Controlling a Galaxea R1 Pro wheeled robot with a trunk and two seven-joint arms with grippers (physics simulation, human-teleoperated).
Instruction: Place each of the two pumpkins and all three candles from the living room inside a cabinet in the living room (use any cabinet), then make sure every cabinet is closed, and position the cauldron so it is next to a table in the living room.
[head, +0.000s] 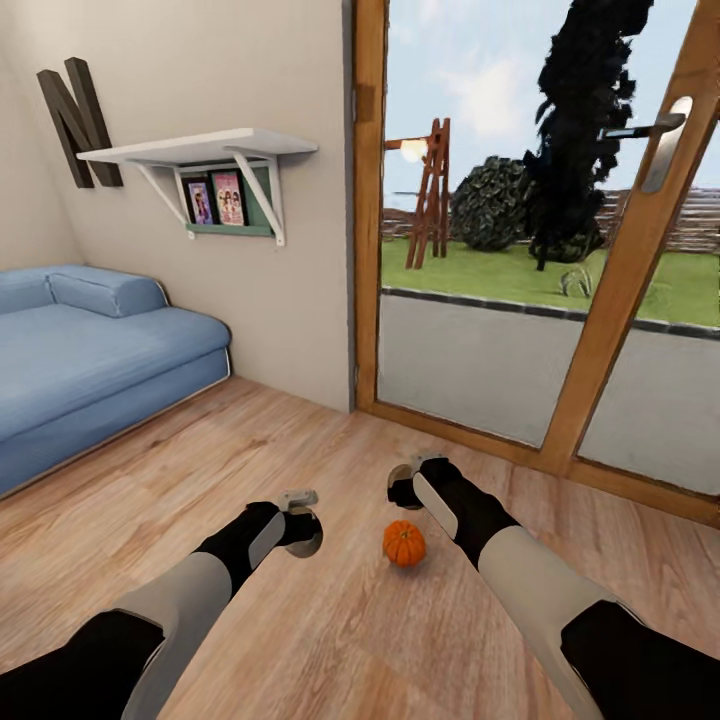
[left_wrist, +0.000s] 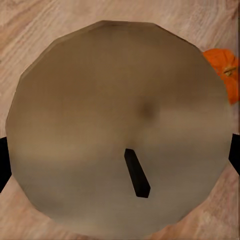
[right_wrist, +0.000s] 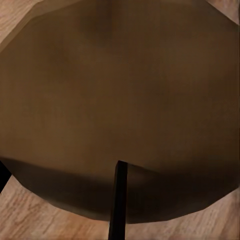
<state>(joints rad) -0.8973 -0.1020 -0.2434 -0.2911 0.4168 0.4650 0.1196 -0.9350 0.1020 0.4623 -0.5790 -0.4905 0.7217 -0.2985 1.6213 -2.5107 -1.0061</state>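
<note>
Both forearms reached in from the near edge of the head view over the light wood plank floor (head: 300, 450), and a small orange pumpkin (head: 404, 542) sat on the planks between their ends. Just left of the pumpkin, the left gripper (head: 303, 532) hung low with a round pale shape at its tip; in the left wrist view a wide beige-grey candle top (left_wrist: 120, 135) with a short dark wick (left_wrist: 137, 173) sat between the dark fingers (left_wrist: 4, 160), so this gripper was clamped on a candle, with the pumpkin's ribbed edge peeking past the candle's rim. Just up and left of the pumpkin's stem side, beyond it, the right gripper (head: 403, 484) also carried a small round shape; the right wrist view showed a darker, olive-brown candle face (right_wrist: 120, 100) with a black wick (right_wrist: 119, 197), so it appeared to be closed on a second candle. Far left of the pumpkin stood the blue sofa (head: 90, 350), with a black letter N (head: 78, 122) and a white wall shelf (head: 200, 148) above it. Behind the pumpkin rose a wood-framed glass door (head: 600, 300) onto a garden.
</note>
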